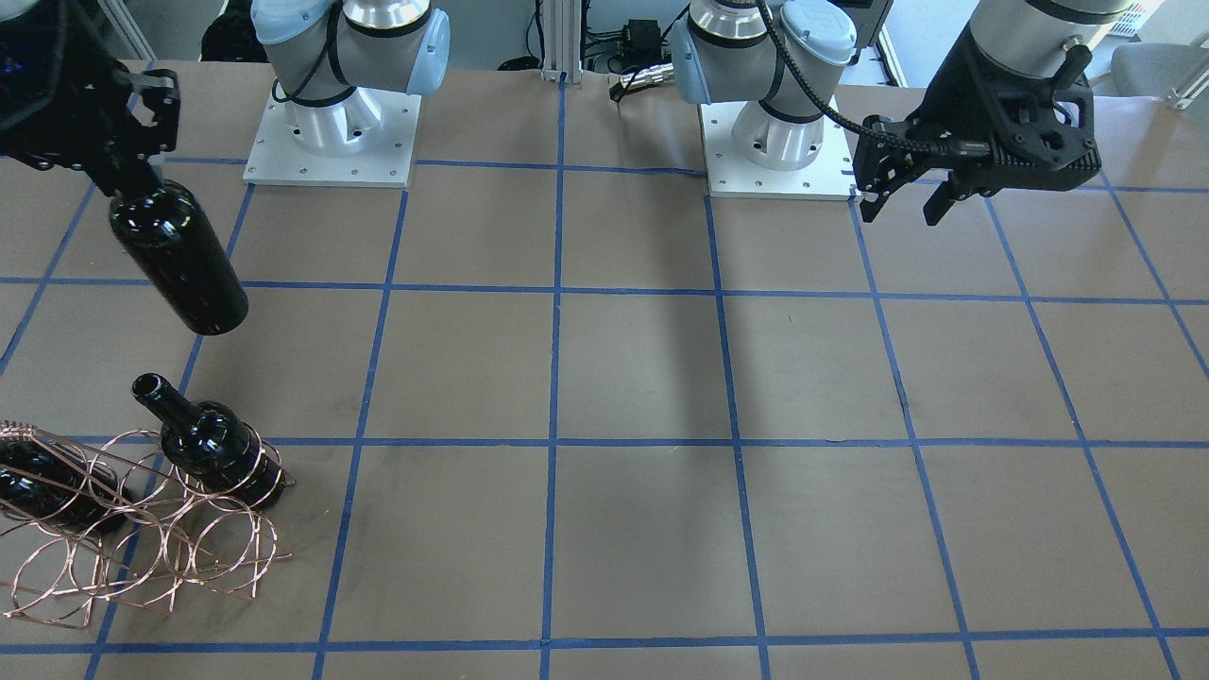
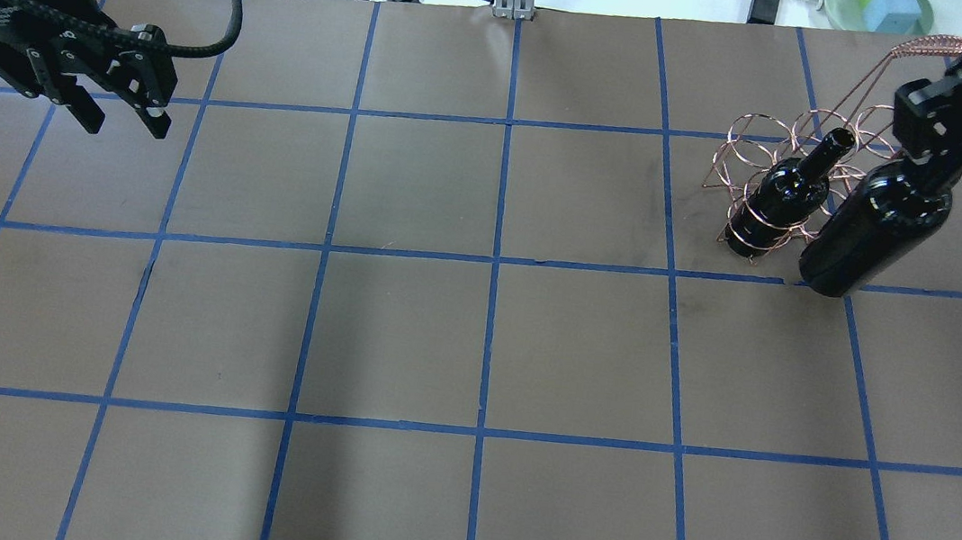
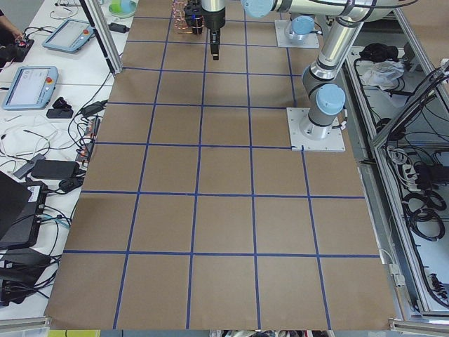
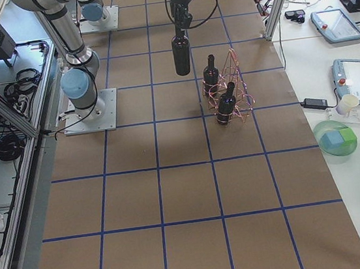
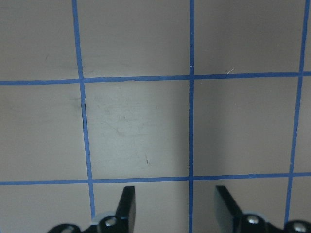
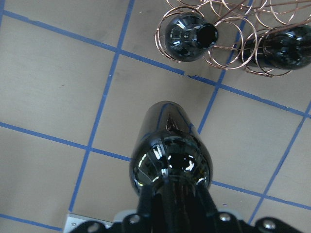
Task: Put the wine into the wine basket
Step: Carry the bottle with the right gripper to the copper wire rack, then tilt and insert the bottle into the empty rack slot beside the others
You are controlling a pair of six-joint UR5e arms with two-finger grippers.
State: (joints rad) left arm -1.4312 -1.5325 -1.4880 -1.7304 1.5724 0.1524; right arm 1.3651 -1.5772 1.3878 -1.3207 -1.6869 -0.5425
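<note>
Three wines total: two bottles (image 1: 203, 444) (image 1: 42, 491) in the single wine basket (image 1: 189, 557) by the table's (image 1: 642, 378) far-right corner, one wine (image 1: 179, 260) grasped by right end effector (image 1: 132, 184). Left end effector (image 1: 907, 203) released.

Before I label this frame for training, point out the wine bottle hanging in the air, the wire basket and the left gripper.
held wine bottle (image 1: 179, 260): front-facing view, middle of its body.
wine basket (image 2: 928, 42): overhead view, its twisted top handle.
left gripper (image 2: 124, 123): overhead view, midway between its open fingertips.
</note>
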